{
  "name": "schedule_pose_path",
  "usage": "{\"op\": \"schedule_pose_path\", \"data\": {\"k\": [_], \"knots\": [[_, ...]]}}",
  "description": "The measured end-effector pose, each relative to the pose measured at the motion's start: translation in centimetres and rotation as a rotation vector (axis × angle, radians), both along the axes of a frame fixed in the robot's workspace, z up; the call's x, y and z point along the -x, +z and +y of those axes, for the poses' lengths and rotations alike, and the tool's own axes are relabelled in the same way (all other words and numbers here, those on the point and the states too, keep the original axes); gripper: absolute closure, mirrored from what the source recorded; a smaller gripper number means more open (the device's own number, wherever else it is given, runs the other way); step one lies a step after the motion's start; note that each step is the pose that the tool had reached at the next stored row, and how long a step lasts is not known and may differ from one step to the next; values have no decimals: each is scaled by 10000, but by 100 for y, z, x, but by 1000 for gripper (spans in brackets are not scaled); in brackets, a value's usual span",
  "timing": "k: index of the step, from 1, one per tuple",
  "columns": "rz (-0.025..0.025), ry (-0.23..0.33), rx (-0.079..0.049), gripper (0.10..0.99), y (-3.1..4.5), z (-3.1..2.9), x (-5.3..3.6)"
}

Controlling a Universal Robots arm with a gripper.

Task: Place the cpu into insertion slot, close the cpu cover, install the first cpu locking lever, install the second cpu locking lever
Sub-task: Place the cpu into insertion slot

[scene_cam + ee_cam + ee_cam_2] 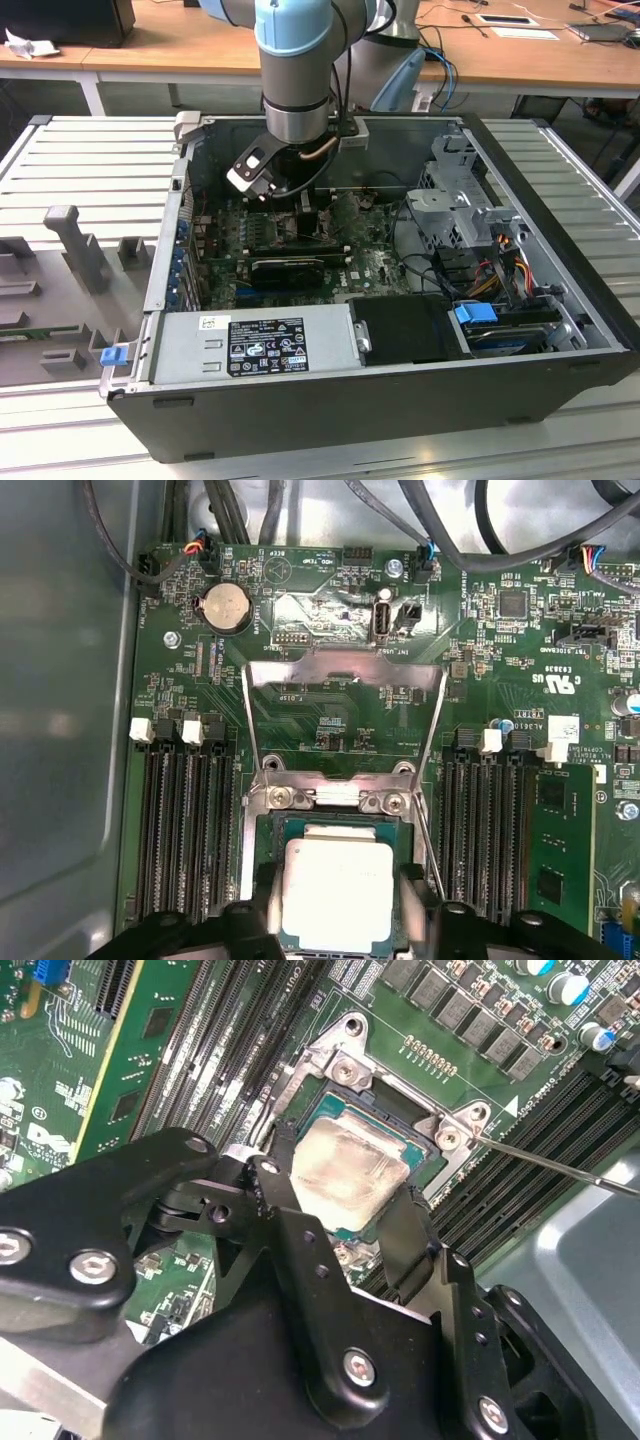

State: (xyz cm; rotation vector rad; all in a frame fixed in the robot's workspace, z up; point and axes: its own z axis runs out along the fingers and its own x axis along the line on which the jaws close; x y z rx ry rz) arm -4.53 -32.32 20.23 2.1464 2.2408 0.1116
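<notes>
Here we go: the open black steel computer case (350, 405) lies on the ribbed grey table (90, 160). My arm (295, 70), pale blue caps over silver tube, drops straight down into the case near its far wall in the exterior view, wrist vertical.

Under me is the glossy green motherboard (500, 650), with long black memory slots (185, 820) on both sides of the socket. The cpu cover (330, 658), a thin silver frame with a big window, is swung open on its hinge, clear of the slot.

Now my jaws, matte black: they're drawn in partway, pinching the cpu (345, 1175) by two opposite edges. That flat square, smudged tan-silver, sits squarely over the dark-framed insertion slot (390, 1125). Seated or hovering, I cannot tell.
</notes>
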Motion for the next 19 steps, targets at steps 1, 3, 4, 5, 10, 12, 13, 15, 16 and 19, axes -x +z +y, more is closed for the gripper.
{"op": "schedule_pose_path", "data": {"k": [1,3,4,5,10,12,13,15,16,19], "knots": [[0,0,0,490,-1,0,0],[0,1,-7,490,-7,2,-1],[0,0,-24,490,-9,4,-1],[0,-1,-55,490,-12,5,-1],[-1,0,-193,490,-22,17,-3],[0,0,-189,490,-18,17,-3],[1,0,-179,490,-8,13,-2],[0,-2,-176,490,11,12,-2],[0,-1,-176,490,31,12,-3],[0,0,-173,490,68,12,-3]]}}
